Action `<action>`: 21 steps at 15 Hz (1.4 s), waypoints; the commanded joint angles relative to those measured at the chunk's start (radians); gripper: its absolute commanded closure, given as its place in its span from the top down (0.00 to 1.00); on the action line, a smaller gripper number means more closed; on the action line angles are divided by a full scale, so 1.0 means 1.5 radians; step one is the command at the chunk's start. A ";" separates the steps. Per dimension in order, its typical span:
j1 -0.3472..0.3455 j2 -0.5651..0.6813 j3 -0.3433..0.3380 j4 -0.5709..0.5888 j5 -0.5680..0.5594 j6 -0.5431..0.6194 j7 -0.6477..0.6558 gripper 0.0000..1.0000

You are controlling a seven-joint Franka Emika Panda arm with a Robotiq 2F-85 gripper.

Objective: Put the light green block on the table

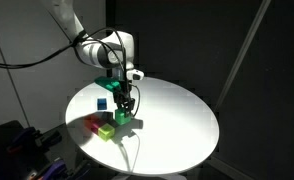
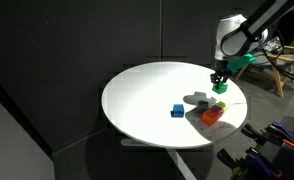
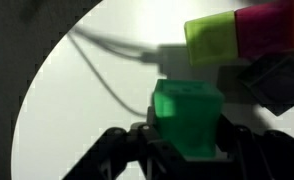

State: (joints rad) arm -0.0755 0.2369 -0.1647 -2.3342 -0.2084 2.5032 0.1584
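My gripper point(image 3: 187, 150) is shut on the light green block point(image 3: 187, 118), a bright green cube held between the two black fingers. In both exterior views the gripper point(image 1: 122, 105) point(image 2: 219, 82) hangs low over the white round table point(image 1: 177, 120) point(image 2: 147, 90) with the block point(image 1: 123, 116) point(image 2: 220, 88) at its tips. The block is held clear of the table top. A lime-green cube point(image 3: 212, 40) point(image 1: 106, 130) and a red cube point(image 3: 272, 25) point(image 1: 91, 124) lie together on the table close by.
A blue cube point(image 1: 102, 102) point(image 2: 177, 110) lies alone on the table, further from the gripper. The thin shadow of the arm's cable point(image 3: 102, 65) runs across the table top near the cubes. The table's edge point(image 3: 37, 90) is close. The surroundings are dark.
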 commanded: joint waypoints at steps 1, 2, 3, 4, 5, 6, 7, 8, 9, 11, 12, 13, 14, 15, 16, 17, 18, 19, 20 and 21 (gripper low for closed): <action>-0.001 0.012 -0.003 0.020 -0.003 -0.010 0.003 0.83; 0.000 0.013 -0.003 0.020 -0.002 -0.010 0.003 0.92; 0.000 0.013 -0.003 0.020 -0.002 -0.010 0.002 1.00; 0.000 0.013 -0.003 0.020 -0.002 -0.010 0.002 1.00; -0.001 0.013 -0.003 0.020 -0.002 -0.010 0.001 1.00; -0.001 0.012 -0.002 0.018 -0.001 -0.010 -0.001 1.00; -0.001 0.011 -0.001 0.017 0.001 -0.010 -0.003 1.00; -0.002 0.007 0.000 0.012 0.003 -0.011 -0.007 1.00; -0.002 0.004 0.001 0.009 0.003 -0.010 -0.009 1.00; -0.001 -0.006 0.003 0.000 0.003 -0.010 -0.017 1.00; 0.000 -0.010 0.004 -0.005 0.003 -0.009 -0.019 1.00; 0.000 -0.014 0.005 -0.008 0.003 -0.009 -0.021 1.00; 0.000 -0.017 0.006 -0.011 0.004 -0.008 -0.024 1.00; 0.000 -0.022 0.008 -0.014 0.008 -0.010 -0.028 1.00; -0.001 -0.026 0.011 -0.017 0.010 -0.011 -0.033 1.00; -0.001 -0.032 0.013 -0.023 0.011 -0.010 -0.039 1.00; -0.001 -0.039 0.016 -0.028 0.013 -0.011 -0.046 1.00; -0.001 -0.048 0.019 -0.036 0.015 -0.012 -0.053 1.00; -0.001 -0.057 0.022 -0.044 0.018 -0.014 -0.058 1.00; -0.001 -0.065 0.025 -0.051 0.020 -0.018 -0.062 1.00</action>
State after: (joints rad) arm -0.0720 0.2094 -0.1436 -2.3615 -0.2057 2.5032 0.1100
